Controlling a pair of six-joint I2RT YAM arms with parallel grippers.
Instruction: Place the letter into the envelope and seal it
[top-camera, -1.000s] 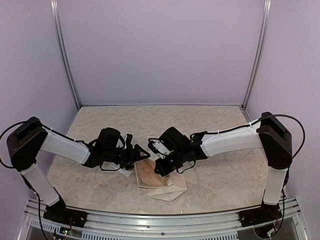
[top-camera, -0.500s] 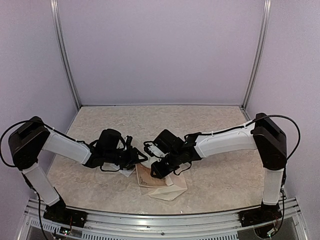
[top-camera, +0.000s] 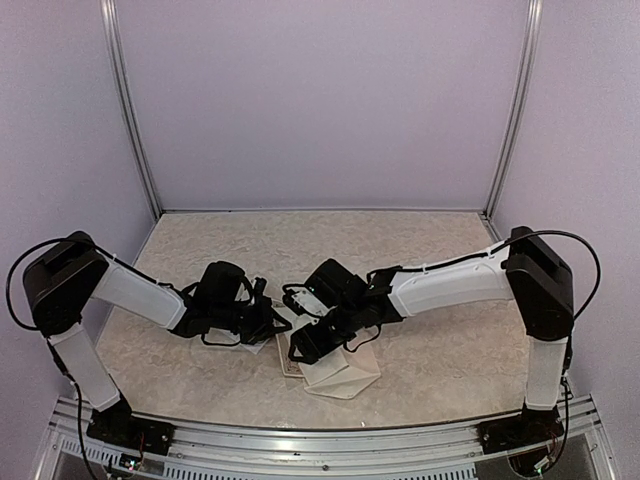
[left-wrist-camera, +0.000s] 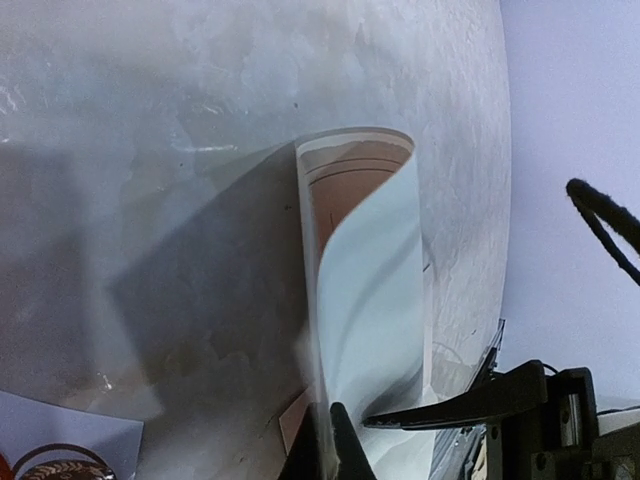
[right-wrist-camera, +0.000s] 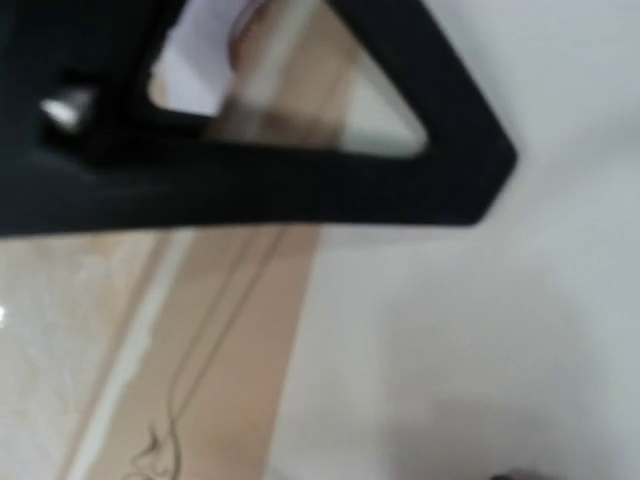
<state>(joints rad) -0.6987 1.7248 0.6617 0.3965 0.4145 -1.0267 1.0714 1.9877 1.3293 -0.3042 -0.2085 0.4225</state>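
The letter (top-camera: 335, 362) lies near the table's front, curled over on itself. In the left wrist view the letter (left-wrist-camera: 370, 290) shows its white back on top and its cream printed face inside the loop. My left gripper (left-wrist-camera: 332, 448) is shut on the letter's near edge, and from above the left gripper (top-camera: 272, 325) sits at the sheet's left end. My right gripper (top-camera: 298, 348) hovers low over the letter (right-wrist-camera: 430, 340) with its jaws open and nothing between them. A pale pointed corner under the sheet looks like the envelope (top-camera: 342, 391); most of it is hidden.
A white strip of round stickers (left-wrist-camera: 70, 440) lies just left of the letter, under my left wrist. The right gripper's thin black finger (left-wrist-camera: 450, 405) rests close over the sheet. Purple walls enclose the marbled table (top-camera: 330, 240) on three sides.
The right gripper carried the letter's edge leftward, folding it over, then opened. The left gripper closed on the sheet's edge. The flat cream face now shows mostly white back.
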